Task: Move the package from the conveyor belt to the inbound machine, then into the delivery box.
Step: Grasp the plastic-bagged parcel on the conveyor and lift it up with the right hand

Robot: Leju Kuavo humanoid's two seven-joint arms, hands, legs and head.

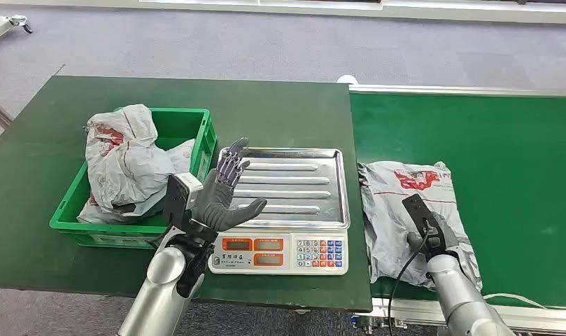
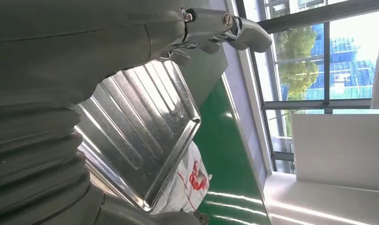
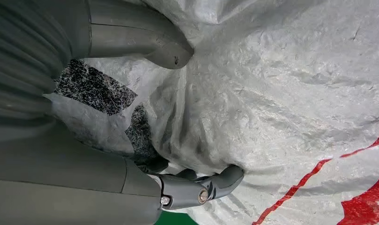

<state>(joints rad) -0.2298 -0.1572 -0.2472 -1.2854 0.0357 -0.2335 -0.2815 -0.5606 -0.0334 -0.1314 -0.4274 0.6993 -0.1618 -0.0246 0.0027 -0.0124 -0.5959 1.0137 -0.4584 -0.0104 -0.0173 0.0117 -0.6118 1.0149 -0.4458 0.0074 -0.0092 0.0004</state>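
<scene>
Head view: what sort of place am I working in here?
Most likely a parcel sorting or logistics station. A green conveyor belt carries a grey package that the right hand grips, a weighing scale stands beside it, and a green crate holds more bagged parcels.

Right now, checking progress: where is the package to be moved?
In the head view, the package lies on the conveyor belt, right of the scale, gripped by the right robot hand.

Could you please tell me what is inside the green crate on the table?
The green crate holds crumpled grey courier bags with red print, heaped above its rim. Whatever lies beneath them is covered.
</scene>
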